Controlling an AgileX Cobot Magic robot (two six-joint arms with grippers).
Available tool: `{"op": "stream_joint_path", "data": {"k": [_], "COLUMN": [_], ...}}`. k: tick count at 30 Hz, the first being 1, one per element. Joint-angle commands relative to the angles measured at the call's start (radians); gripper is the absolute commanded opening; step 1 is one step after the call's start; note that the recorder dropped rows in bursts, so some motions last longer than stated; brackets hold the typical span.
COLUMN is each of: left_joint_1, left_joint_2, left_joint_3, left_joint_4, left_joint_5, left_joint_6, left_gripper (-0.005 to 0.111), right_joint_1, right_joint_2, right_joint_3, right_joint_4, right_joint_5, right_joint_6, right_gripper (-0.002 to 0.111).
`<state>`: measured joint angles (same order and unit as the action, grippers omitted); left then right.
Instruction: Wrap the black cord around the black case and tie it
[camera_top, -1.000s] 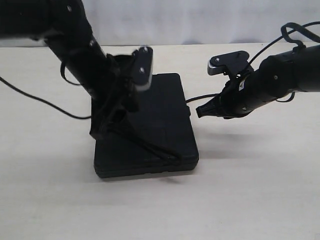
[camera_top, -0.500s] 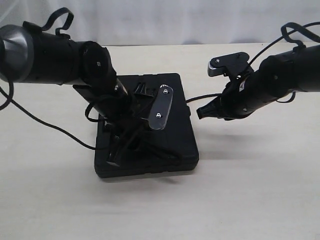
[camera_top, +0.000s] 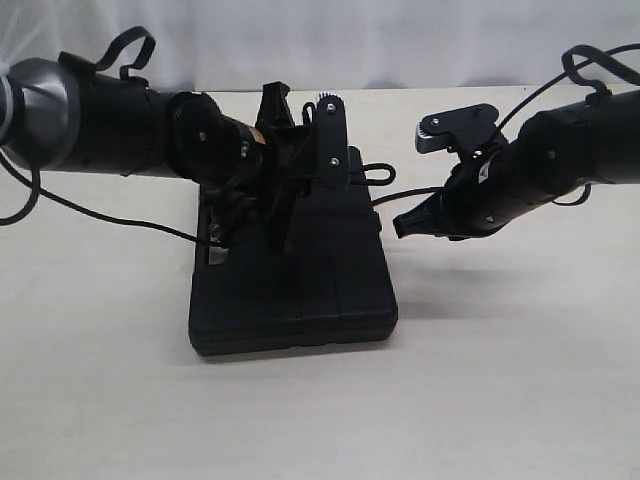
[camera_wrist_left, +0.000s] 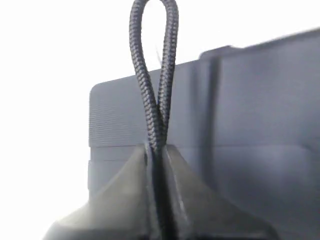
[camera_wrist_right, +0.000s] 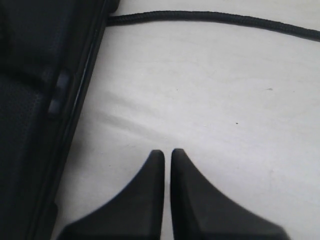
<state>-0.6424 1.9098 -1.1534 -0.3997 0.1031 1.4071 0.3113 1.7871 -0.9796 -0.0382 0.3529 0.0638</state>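
The black case (camera_top: 300, 290) lies flat on the pale table. My left gripper (camera_top: 288, 222) hangs over its far half, shut on a doubled stretch of the black cord. In the left wrist view the braided cord (camera_wrist_left: 155, 75) rises as a narrow loop out of the closed left gripper (camera_wrist_left: 156, 150), with the case (camera_wrist_left: 250, 125) behind it. Another stretch of cord (camera_top: 400, 192) leaves the case's right edge. My right gripper (camera_top: 400, 225) hovers beside that edge, shut and empty. In the right wrist view the right gripper (camera_wrist_right: 167, 152) is over bare table, with the cord (camera_wrist_right: 210, 16) beyond it and the case (camera_wrist_right: 30, 100) alongside.
The light table (camera_top: 480, 380) spreads around the case on all sides. A thin smooth robot cable (camera_top: 100, 208) trails across the table at the left. A white backdrop (camera_top: 400, 40) closes the far edge.
My left arm has swung toward the far side of the case and its gripper has closed on the cord. The cord no longer lies across the case's near corner. The right arm has not moved.
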Motion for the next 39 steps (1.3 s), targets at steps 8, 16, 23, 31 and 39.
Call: {"op": "stream_joint_path", "data": {"k": [8,16,23,31,39], "left_joint_1": [-0.005,-0.005,0.003,0.114,0.233], "left_joint_2": [0.000,0.000,-0.056,-0.215,-0.373], "left_joint_3": [0.004,0.004,0.004,0.004,0.004], "left_joint_4": [-0.014,-0.005,-0.005,-0.005,-0.005], "left_joint_5": [-0.029,-0.029,0.018,0.139,0.368], "left_joint_6": [-0.054,-0.054,-0.077,-0.355,-0.528], "left_gripper": [0.029,0.038,0.038,0.037,0.037], "right_joint_1": [-0.006,-0.006,-0.006,-0.006,-0.006], "right_joint_2": [0.001,0.001,0.001,-0.015,-0.017], "right_joint_3": [0.006,0.006,0.006,0.006,0.006], "right_joint_4": [0.000,0.000,-0.002,-0.002,0.002], "right_joint_5": [-0.015,-0.015,-0.011,0.014,0.017], "right_joint_6": [-0.007,-0.007,-0.007,-0.020,-0.020], "right_gripper": [0.004,0.004,0.004,0.004,0.004]}}
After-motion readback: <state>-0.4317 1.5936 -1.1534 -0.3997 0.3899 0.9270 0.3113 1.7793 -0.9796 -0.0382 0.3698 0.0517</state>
